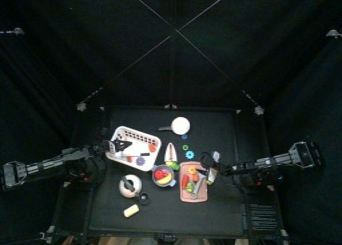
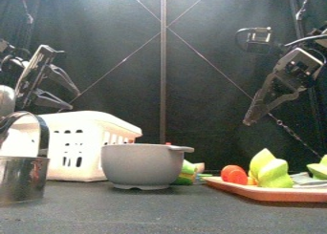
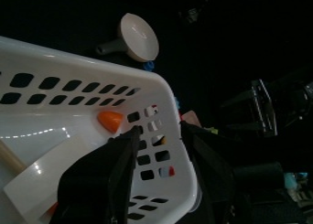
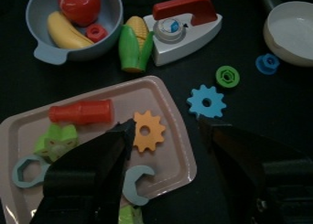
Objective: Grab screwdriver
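I cannot pick out the screwdriver for certain. An orange rounded piece lies inside the white basket, and dark tools show in the basket from above. My left gripper is open, with its jaws spread over the basket's near wall at the basket's left end. My right gripper is open above the pink tray, holding nothing. In the top view the right gripper sits just right of that tray.
The pink tray holds a red cylinder, an orange gear and a blue wrench. Beside it are a grey bowl of fruit, a toy iron, a blue gear, a white bowl and a metal cup.
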`<state>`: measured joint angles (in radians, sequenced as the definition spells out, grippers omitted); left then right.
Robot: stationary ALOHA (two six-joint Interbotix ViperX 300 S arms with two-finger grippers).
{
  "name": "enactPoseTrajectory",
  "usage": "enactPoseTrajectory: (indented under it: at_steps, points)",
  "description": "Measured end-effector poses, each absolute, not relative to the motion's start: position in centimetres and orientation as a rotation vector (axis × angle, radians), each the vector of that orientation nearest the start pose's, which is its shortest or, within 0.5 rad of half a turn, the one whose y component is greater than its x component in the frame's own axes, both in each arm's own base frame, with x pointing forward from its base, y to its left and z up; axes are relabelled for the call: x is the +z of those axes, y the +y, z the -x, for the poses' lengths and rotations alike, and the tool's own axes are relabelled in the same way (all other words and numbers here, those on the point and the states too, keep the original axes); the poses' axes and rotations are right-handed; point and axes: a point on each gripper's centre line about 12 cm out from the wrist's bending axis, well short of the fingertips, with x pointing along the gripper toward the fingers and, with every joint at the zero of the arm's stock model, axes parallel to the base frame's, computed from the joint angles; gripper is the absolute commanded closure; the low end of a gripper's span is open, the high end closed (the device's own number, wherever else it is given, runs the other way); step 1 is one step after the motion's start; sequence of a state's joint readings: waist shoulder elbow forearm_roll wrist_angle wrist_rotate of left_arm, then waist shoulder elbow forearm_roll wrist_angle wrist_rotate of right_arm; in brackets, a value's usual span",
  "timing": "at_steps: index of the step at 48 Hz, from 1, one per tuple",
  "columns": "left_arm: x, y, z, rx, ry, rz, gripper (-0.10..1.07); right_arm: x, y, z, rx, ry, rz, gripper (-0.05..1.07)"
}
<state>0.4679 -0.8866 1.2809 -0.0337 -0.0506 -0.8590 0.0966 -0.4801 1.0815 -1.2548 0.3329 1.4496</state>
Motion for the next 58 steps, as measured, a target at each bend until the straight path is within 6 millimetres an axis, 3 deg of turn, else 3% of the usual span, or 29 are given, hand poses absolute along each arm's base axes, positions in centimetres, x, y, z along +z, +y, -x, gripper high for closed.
enactPoseTrajectory:
  at_steps: [25,36,47,58]
  points:
    - [20.0,7.1,-17.7,0.558,0.311,0.880,0.18,17.7,-1.4,-24.9,-0.288,0.669,-0.060,0.12]
    - [19.2,8.4,-17.5,0.689,0.473,0.883,0.18,17.7,-1.5,-24.9,-0.289,0.669,-0.060,0.12]
    - [20.0,9.8,-19.2,0.736,0.536,0.874,0.19,17.7,-1.5,-24.9,-0.291,0.671,-0.062,0.12]
    - [19.5,10.8,-20.0,0.840,0.703,0.884,0.19,17.5,-1.6,-25.0,-0.295,0.680,-0.061,0.12]
